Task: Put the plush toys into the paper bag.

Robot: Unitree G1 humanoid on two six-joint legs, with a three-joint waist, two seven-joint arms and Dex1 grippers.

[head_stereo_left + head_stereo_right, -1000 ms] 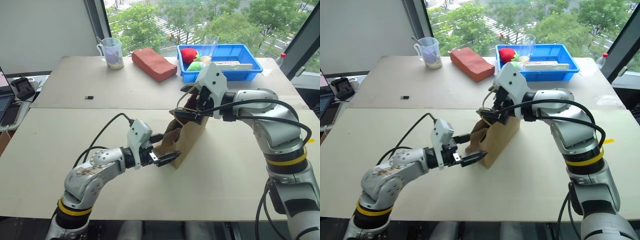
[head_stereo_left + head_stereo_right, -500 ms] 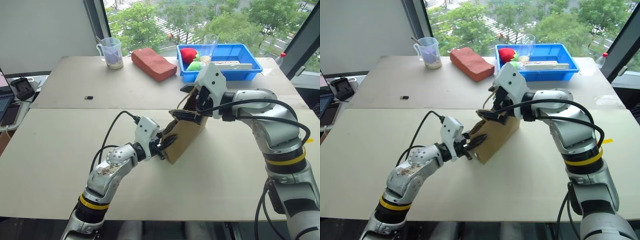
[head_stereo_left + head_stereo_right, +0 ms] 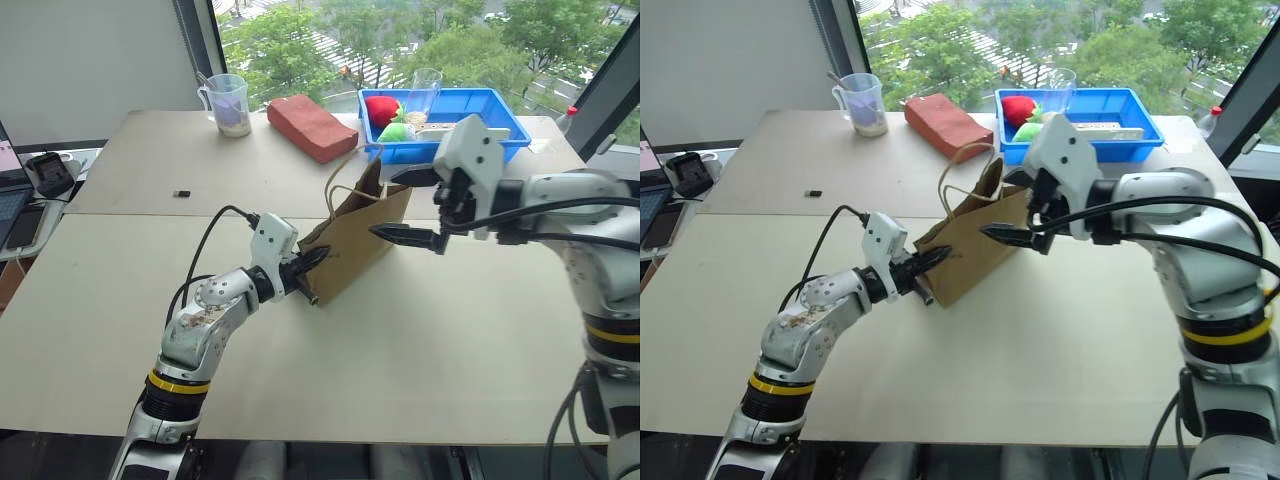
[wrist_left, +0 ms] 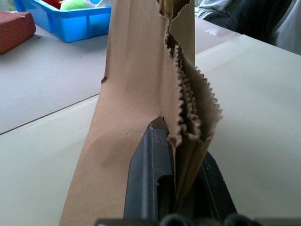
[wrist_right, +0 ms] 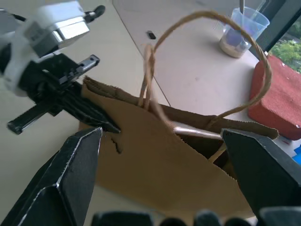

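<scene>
The tan paper bag (image 3: 355,235) stands tilted at mid-table, its cord handles (image 3: 342,185) up and its mouth toward my right gripper. My left gripper (image 3: 308,265) is shut on the zigzag edge at the bag's near end (image 4: 188,117). My right gripper (image 3: 382,203) hangs open just right of the bag's mouth, apart from it, with nothing between its fingers (image 5: 70,165). The right wrist view looks over the bag (image 5: 160,165) and its handle loop (image 5: 207,28) at my left gripper (image 5: 106,126). The plush toys are in the blue bin.
A blue bin (image 3: 500,105) at the back right holds red and green plush toys (image 3: 380,108) and a clear glass (image 3: 423,95). A reddish brick-shaped block (image 3: 310,125) and a measuring cup (image 3: 228,103) stand at the back. A small black item (image 3: 180,193) lies to the left.
My left gripper went forward and shut on the bag's near end. My right gripper drew back to the right, away from the bag's mouth, staying open. The bag has shifted and tilted.
</scene>
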